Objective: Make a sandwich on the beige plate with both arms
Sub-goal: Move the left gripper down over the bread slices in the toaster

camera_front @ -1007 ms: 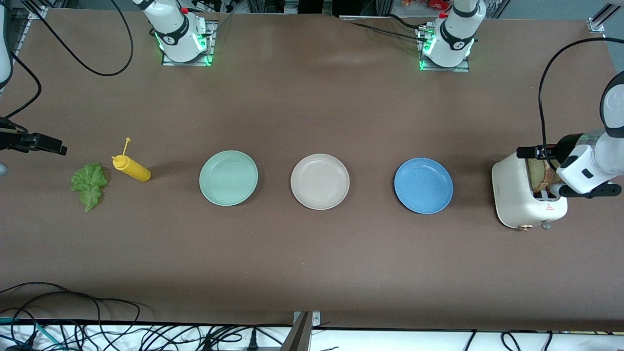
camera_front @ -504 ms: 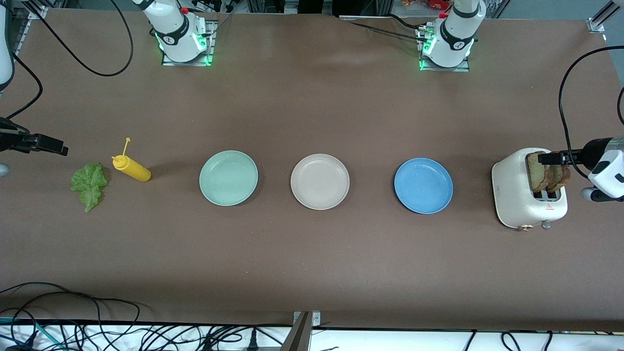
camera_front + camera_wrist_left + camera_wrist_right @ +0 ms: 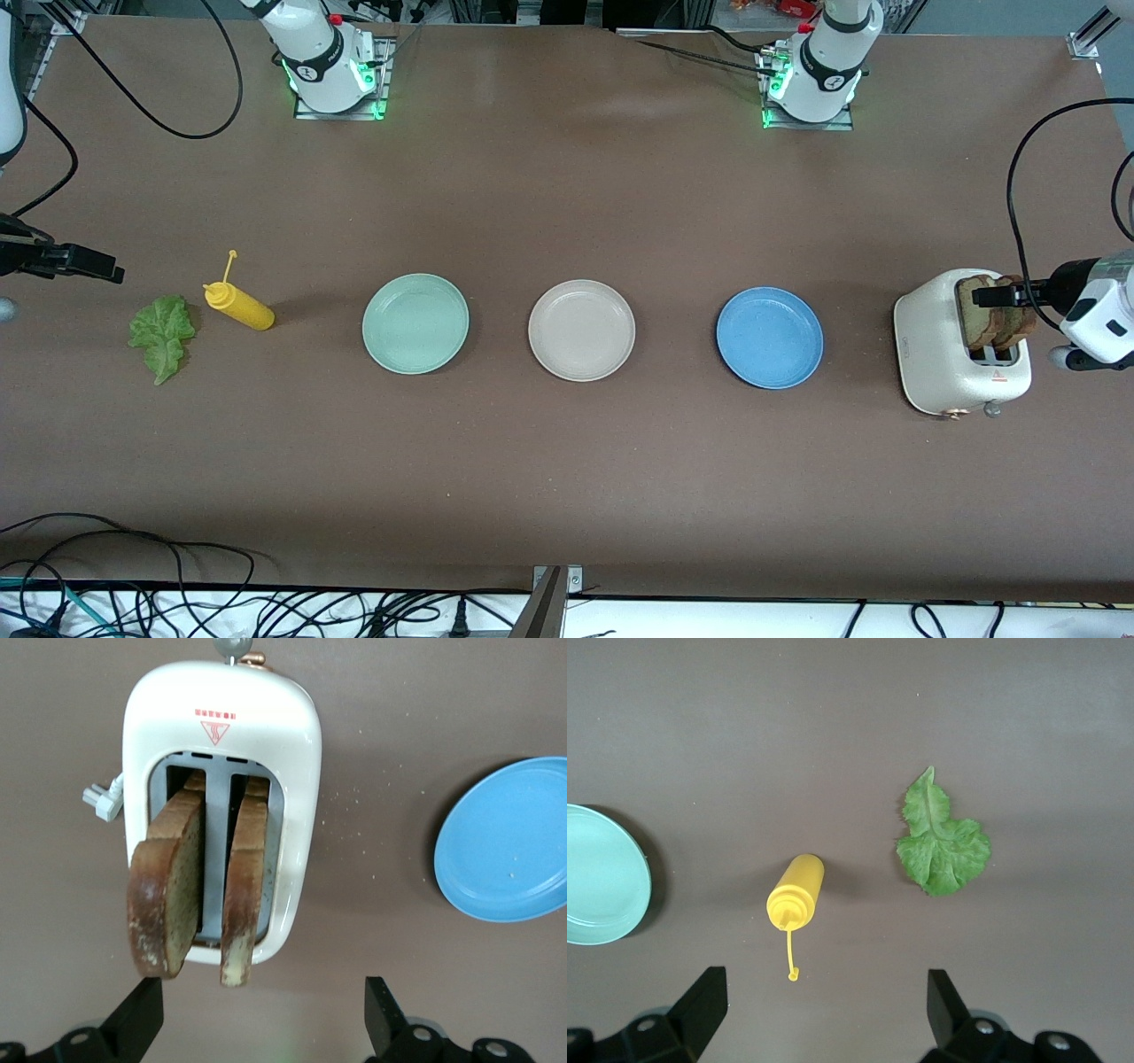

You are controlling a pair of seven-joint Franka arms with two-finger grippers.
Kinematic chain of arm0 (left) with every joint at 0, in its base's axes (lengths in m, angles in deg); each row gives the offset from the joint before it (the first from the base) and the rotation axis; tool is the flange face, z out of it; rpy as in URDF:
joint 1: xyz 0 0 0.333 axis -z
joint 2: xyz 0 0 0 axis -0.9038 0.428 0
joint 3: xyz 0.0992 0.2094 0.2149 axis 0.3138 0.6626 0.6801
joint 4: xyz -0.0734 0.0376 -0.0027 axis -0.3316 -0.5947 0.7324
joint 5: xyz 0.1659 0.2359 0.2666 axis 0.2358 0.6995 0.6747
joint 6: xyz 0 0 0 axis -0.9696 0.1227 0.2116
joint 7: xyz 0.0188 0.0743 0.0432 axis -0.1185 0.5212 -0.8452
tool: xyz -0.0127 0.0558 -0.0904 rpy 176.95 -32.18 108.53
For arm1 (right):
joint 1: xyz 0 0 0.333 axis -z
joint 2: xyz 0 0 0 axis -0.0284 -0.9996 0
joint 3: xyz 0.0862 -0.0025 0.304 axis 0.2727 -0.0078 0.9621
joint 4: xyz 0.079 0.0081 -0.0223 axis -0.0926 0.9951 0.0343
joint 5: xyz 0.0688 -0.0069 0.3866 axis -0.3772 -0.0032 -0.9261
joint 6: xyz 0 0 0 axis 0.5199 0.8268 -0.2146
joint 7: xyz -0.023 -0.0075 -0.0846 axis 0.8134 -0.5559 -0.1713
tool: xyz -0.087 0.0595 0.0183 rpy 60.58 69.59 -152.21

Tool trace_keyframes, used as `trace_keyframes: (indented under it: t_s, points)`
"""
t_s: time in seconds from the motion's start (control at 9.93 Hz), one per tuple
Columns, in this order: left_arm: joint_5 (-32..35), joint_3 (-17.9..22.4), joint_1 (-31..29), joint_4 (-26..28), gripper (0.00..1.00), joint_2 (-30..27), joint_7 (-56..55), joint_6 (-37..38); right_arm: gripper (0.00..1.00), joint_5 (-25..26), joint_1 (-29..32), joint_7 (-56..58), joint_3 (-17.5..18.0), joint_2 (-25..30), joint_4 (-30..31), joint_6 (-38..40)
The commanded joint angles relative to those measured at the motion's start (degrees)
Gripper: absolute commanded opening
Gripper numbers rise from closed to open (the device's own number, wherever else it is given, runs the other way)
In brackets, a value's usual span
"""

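The beige plate lies in the middle of the table with nothing on it. Two brown bread slices stand upright in a white toaster at the left arm's end; the left wrist view shows both slices sticking out of the slots. My left gripper hangs open by the slices' tops, holding nothing. A green lettuce leaf lies flat at the right arm's end. My right gripper hovers open by the leaf, holding nothing.
A mint-green plate and a blue plate flank the beige one. A yellow squeeze bottle stands upright between the lettuce and the mint-green plate. Cables hang along the table edge nearest the front camera.
The left hand has drawn back from over the toaster toward the table's end, uncovering the two slices. The right arm has not moved.
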Motion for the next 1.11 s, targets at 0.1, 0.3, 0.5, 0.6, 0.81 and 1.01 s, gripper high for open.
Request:
trace_keyframes:
  t_s: [0.1, 0.3, 0.5, 0.6, 0.81, 1.01]
  points:
    - [0.91, -0.56, -0.63, 9.29, 1.00, -6.04, 0.69, -5.93, 1.00, -1.09, -0.05, -0.62, 0.18, -0.15, -0.64, 0.04]
    - [0.91, -0.74, -0.63, 12.01, 1.00, -7.09, 0.78, -8.29, 1.00, -1.89, -0.05, -0.71, 0.18, -0.15, -0.64, 0.04]
    - [0.91, -0.65, -0.63, 16.66, 1.00, -9.29, 0.78, -12.59, 1.00, -1.89, -0.05, -0.71, 0.18, -0.15, -0.64, 0.04]
    - [0.91, -0.74, -0.54, 17.38, 1.00, -9.47, 0.78, -13.14, 1.00, -1.89, -0.05, -0.71, 0.18, -0.15, -0.64, 0.04]
    - [1.00, -0.65, -0.63, 17.56, 0.91, -9.65, 0.96, -13.40, 1.00, -1.89, -0.05, -0.71, 0.18, -0.15, -0.64, 0.04]
    - [1.61, -0.74, -0.54, 18.34, 0.88, -9.74, 1.48, -14.46, 1.00, -1.89, -0.05, -0.71, 0.18, -0.24, -0.64, 0.04]
